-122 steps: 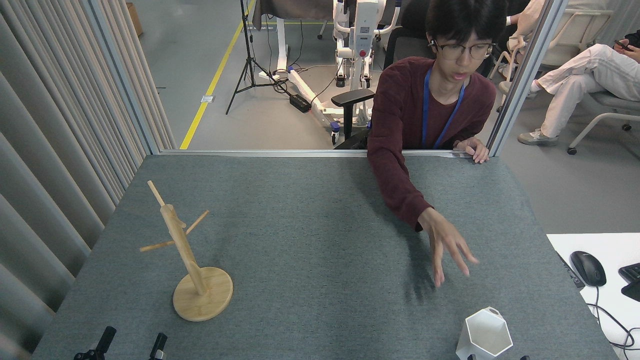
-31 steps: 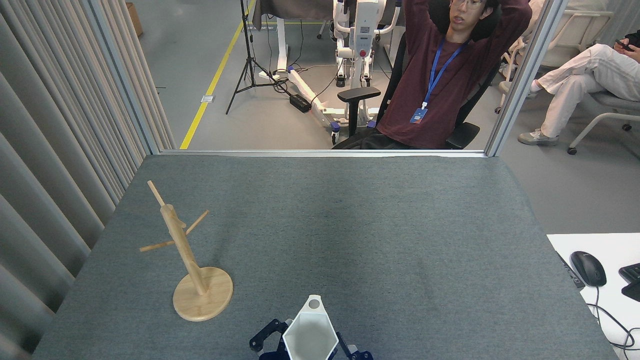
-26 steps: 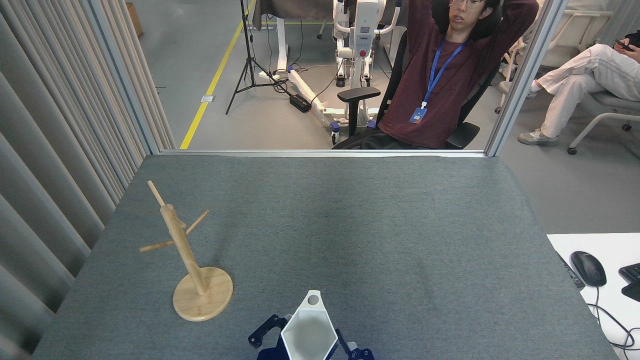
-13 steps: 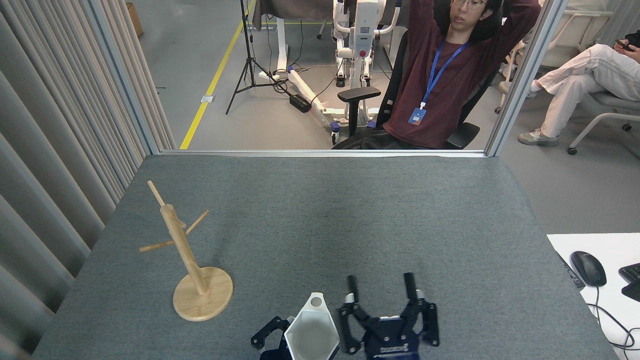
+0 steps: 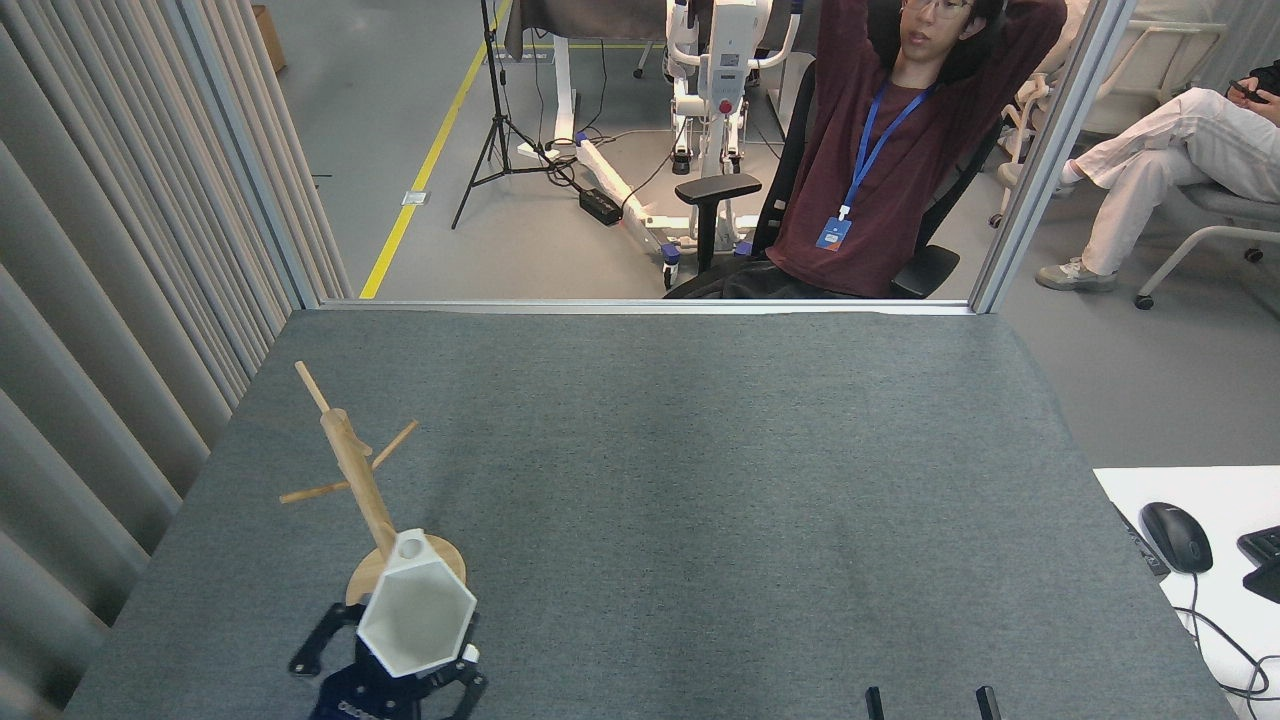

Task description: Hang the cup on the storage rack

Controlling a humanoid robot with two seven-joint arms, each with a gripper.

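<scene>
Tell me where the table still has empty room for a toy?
Most of the grey table is bare, from the bamboo mug tree across to the right edge. It is crowded at the near left, where the left gripper holds the white cup in front of the tree's base.

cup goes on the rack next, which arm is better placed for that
Left. The left gripper holds the cup right in front of the rack; the right gripper sits empty at the bottom edge.
</scene>
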